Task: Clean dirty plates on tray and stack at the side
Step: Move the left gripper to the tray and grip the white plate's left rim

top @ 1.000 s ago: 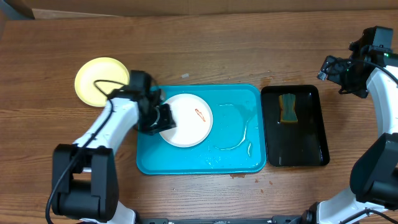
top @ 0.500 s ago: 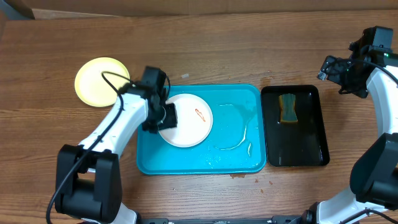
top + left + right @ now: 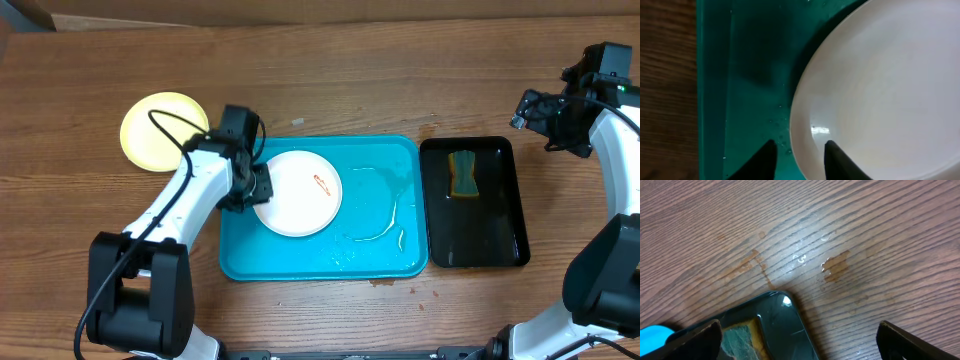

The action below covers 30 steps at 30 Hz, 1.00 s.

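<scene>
A white plate [image 3: 300, 195] with a small orange smear [image 3: 324, 182] lies in the left half of the turquoise tray [image 3: 370, 262]. A pale yellow plate [image 3: 160, 130] sits on the table left of the tray. No second white plate shows. My left gripper [image 3: 257, 187] is at the white plate's left edge. In the left wrist view its fingers [image 3: 799, 161] straddle the plate's [image 3: 880, 90] rim, one over the tray floor [image 3: 750, 75] and one over the plate, with a gap still showing. My right gripper [image 3: 533, 118] hangs wide open [image 3: 800, 342] and empty.
A narrow black tray [image 3: 480, 235] with a green-yellow sponge [image 3: 463, 172] stands right of the turquoise tray; its corner [image 3: 785, 325] and the sponge [image 3: 740, 340] show in the right wrist view. Water streaks lie on the tray's right half. Wet stains mark the wood [image 3: 835, 267].
My left gripper has shifted slightly to the left at the white plate's left edge and its wrist has swung toward the back. The plate and the right arm have not moved.
</scene>
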Motion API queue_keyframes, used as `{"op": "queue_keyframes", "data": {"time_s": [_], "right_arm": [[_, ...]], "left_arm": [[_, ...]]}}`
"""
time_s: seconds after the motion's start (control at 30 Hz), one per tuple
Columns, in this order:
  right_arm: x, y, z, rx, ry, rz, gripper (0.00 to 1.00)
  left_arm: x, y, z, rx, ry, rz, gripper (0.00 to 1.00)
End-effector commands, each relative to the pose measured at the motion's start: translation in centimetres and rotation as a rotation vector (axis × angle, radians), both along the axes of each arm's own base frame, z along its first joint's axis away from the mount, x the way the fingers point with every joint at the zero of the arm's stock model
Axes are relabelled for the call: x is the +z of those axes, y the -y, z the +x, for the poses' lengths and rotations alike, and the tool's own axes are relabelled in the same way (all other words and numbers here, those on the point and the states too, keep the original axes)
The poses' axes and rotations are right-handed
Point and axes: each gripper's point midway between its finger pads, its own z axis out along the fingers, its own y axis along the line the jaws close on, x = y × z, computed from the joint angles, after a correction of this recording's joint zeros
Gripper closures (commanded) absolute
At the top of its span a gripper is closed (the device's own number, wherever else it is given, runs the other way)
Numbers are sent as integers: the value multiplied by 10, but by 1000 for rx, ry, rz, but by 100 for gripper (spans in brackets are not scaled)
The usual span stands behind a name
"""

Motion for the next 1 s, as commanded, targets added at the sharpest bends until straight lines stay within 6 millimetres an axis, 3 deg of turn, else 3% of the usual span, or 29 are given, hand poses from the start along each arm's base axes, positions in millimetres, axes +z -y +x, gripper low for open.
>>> {"op": "queue_keyframes", "data": {"time_s": [0.0,0.1,0.2,0.33,0.53,0.97], "right_arm": [[4,-1,2,0,14,2,0],[4,-1,3,0,15,2,0],[4,-1,3,0,15,2,0],[4,-1,3,0,15,2,0],[4,-1,3,0,15,2,0],[4,-1,2,0,14,2,0]], "left_arm": [[-12,-2,-10,6,-23,7,75],[-13,1,-12,4,-25,-13,90],[-13,6,-9,-7,-11,-25,96],[-13,16,-8,-33,-1,-34,96],[-12,23,-7,-90,14,-30,77],[-14,33,-16,-125,-10,-32,77]]}}
